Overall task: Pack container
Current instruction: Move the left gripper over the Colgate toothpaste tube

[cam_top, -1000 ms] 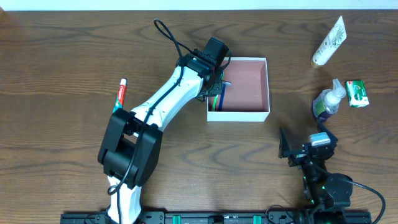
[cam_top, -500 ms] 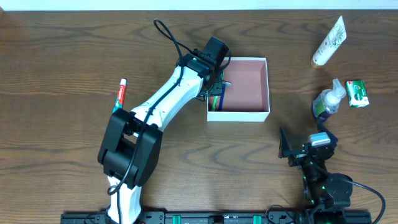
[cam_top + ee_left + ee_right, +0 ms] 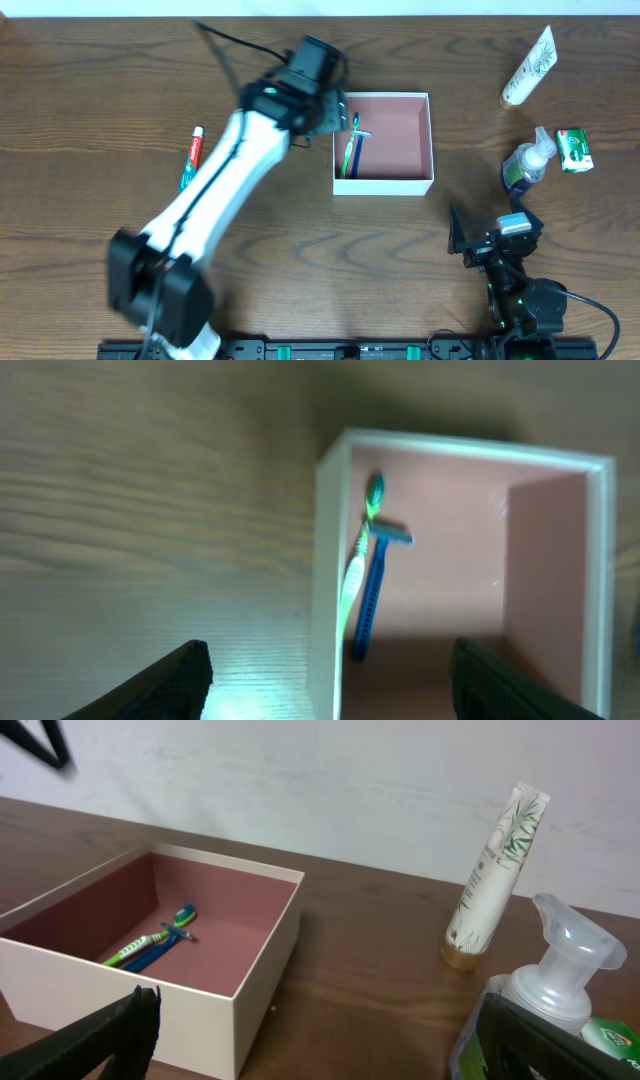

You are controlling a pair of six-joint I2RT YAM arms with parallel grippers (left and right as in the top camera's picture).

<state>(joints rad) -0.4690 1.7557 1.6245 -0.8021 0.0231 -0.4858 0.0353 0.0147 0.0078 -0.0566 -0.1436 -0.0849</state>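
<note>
Lying well left of the container (image 3: pixel 385 186), a toothpaste (image 3: pixel 191 157) is resting on the table (image 3: pixel 100 80). The left gripper (image 3: pixel 330 690) is hovering above the container's left wall, its jaws gaping wide and gripping nothing. The container is sitting flat on the table, toward its far edge. A green toothbrush (image 3: pixel 355 565) and a blue razor (image 3: pixel 372 590) are lying together along its left wall. Right of the container and nearer, the right gripper (image 3: pixel 300 1050) is standing fully spread, empty. Farther right, a tube (image 3: pixel 528 66), pump bottle (image 3: pixel 528 160) and soap box (image 3: pixel 574 150) are sitting.
</note>
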